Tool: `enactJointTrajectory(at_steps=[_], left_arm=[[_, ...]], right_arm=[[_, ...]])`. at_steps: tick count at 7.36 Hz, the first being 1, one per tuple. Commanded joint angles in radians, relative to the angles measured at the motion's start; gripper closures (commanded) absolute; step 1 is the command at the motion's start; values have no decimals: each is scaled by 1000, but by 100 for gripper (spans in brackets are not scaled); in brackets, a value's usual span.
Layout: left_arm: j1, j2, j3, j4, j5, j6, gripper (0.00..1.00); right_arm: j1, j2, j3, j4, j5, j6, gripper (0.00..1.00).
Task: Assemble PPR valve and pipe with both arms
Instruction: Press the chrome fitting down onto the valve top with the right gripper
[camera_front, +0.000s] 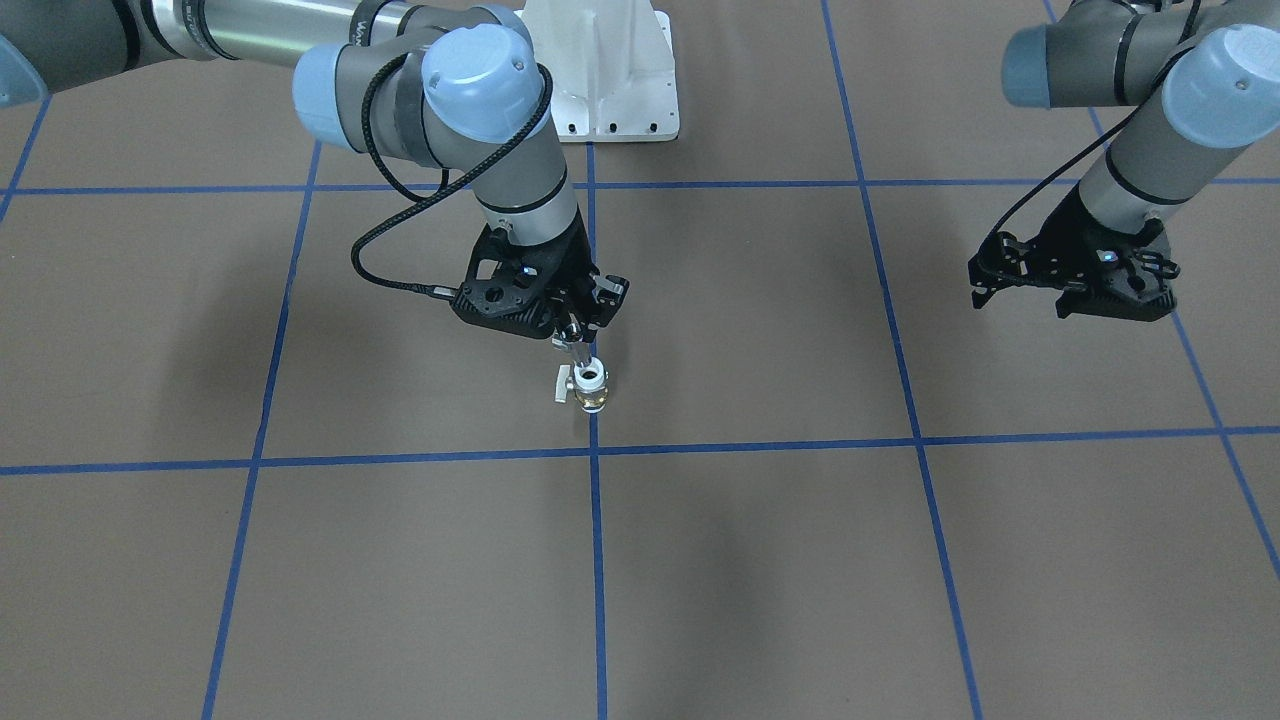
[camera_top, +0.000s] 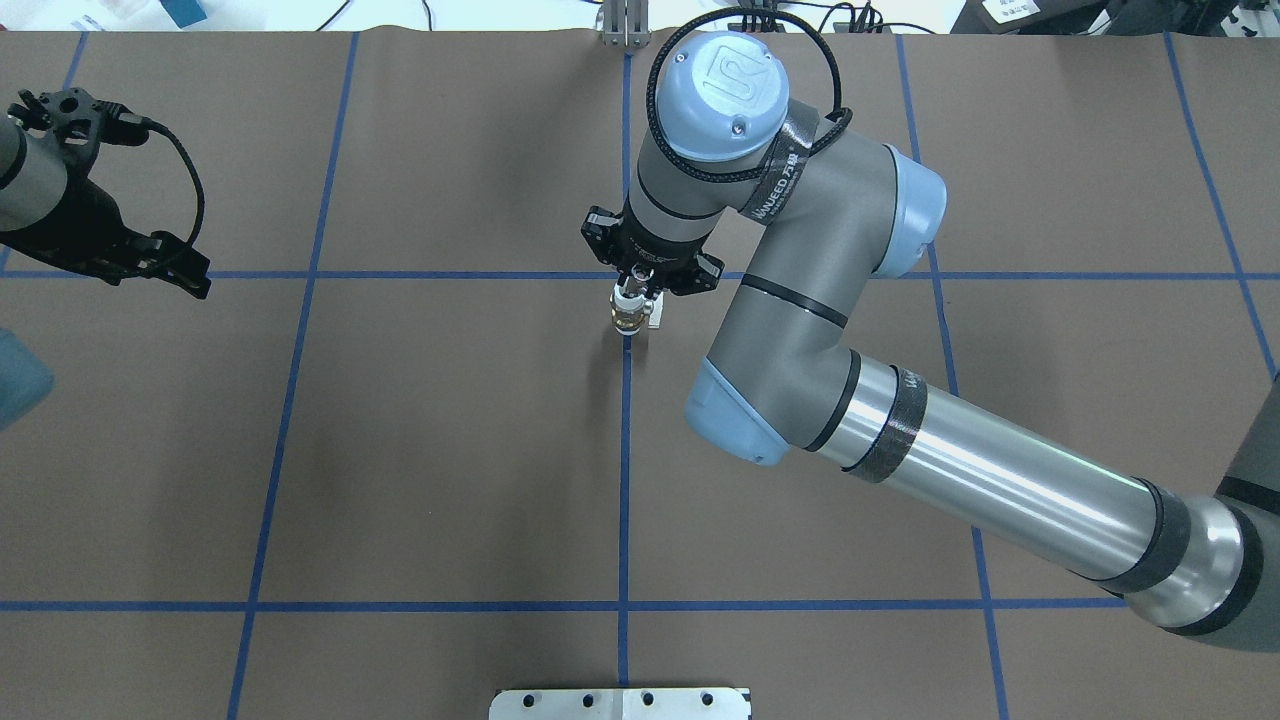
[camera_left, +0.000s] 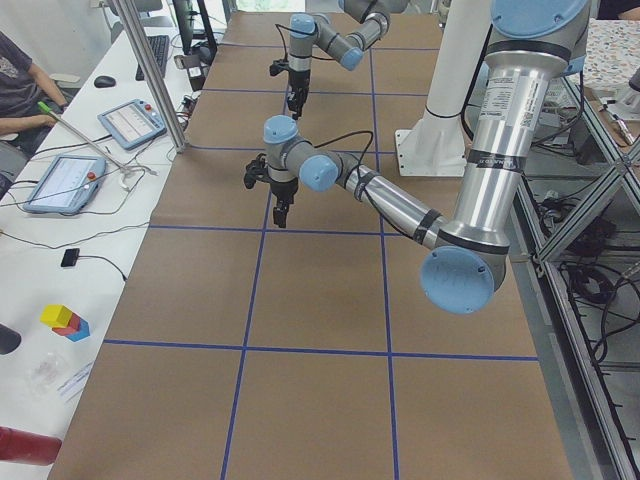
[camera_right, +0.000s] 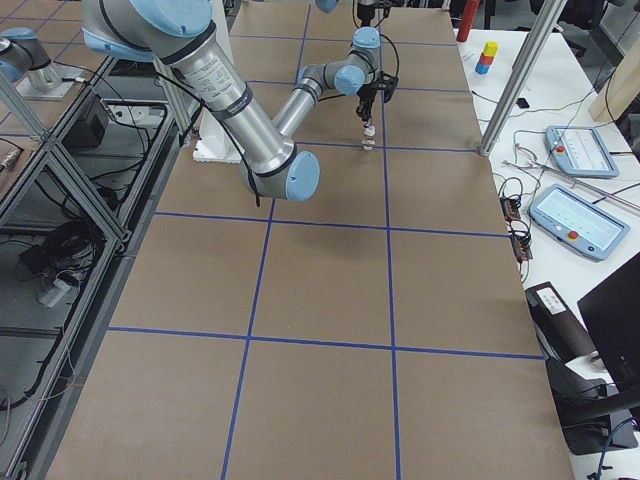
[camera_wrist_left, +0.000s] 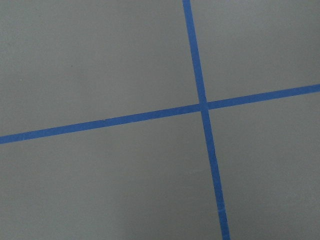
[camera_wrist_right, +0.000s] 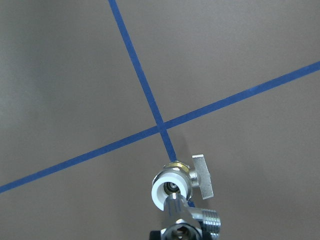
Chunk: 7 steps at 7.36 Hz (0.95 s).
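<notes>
Two fittings meet directly under the right gripper (camera_front: 572, 328): the pipe (camera_front: 578, 352), short, chrome and knobbly, is pinched between the claw's black fingers and hangs down from them; the PPR valve (camera_front: 590, 383) stands upright just below the claw, with its white collar (camera_wrist_right: 169, 188) opening upward toward the pipe's lower tip. In the right wrist view that tip overlaps the collar's rim; whether it sits inside the mouth or only at it cannot be told. The valve's small white lever (camera_front: 563, 385) sticks out sideways from the body, and its brass middle (camera_front: 592, 401) shows beneath the collar. The valve rests on the brown table (camera_front: 760, 560), on one of the blue tape lines (camera_front: 596, 560) and just beside a crossing of two of them. The right arm (camera_top: 800, 300) reaches in over the table and bends down, so the claw points at the valve from above; the white pedestal base (camera_front: 610, 80) stands behind the claw, well apart. The left gripper (camera_front: 1022, 300) hangs above the table well off to the side of the clenched claw, its fingers spread and nothing between them; the left arm (camera_front: 1150, 150) slopes down to it. The left wrist view shows only table and a crossing of tape.
</notes>
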<state>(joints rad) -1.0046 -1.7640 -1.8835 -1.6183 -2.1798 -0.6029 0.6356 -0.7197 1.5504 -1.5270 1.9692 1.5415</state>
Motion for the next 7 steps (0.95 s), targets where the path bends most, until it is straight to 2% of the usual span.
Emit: enactJointTrajectory(at_steps=[1, 7], left_arm=[[0, 0, 1, 0, 0, 0, 1], [1, 0, 3, 0, 2, 0, 1]], right_arm=[[-2, 5, -12, 1, -1, 0, 100], [-2, 34, -50, 1, 2, -3, 100]])
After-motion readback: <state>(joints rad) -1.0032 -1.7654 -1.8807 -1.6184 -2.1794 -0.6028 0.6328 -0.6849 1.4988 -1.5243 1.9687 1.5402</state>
